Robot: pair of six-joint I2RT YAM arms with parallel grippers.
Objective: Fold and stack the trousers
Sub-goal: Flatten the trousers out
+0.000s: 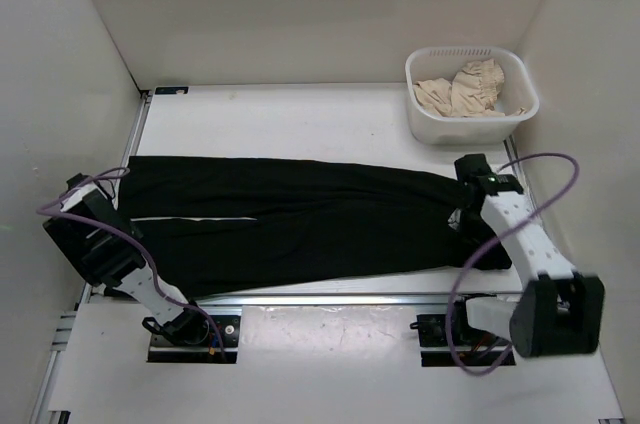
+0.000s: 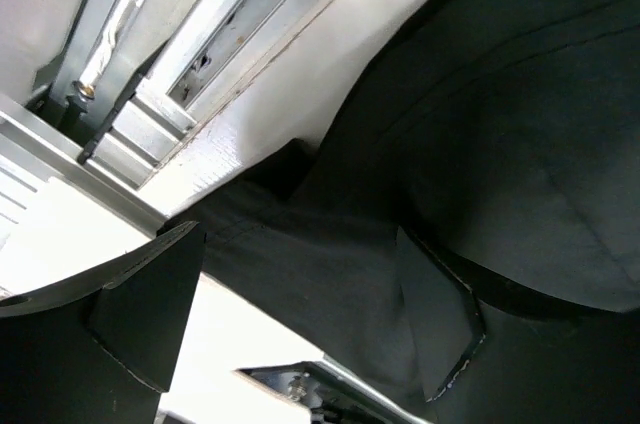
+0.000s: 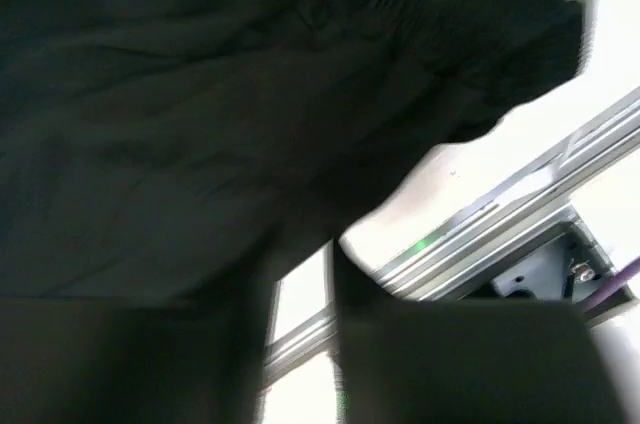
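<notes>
The trousers (image 1: 300,224) are plain black and unpatterned; the one thin pale line between the legs just beside the left hand (image 2: 300,294) is the table showing through. That hand's fingers (image 2: 150,314) are matt black. The tabletop (image 1: 300,114) is white. Beyond the right hand (image 3: 303,274), itself dark, a white basket (image 1: 428,124) holds a beige cream garment (image 1: 462,92). Purple cables (image 1: 470,274) loop over white arms (image 1: 525,234).

One pair of long black soft-fabric trousers (image 1: 300,224) is counted, nothing more on that front. One white plastic basket (image 1: 428,124) is seen, and one crumpled beige cloth garment (image 1: 462,92) is counted too. Two white-and-black robot arms are counted, the left arm (image 1: 128,272) and the right arm (image 1: 525,239). Two purple cables are counted, the left cable (image 1: 60,196) and the right cable (image 1: 548,155).
</notes>
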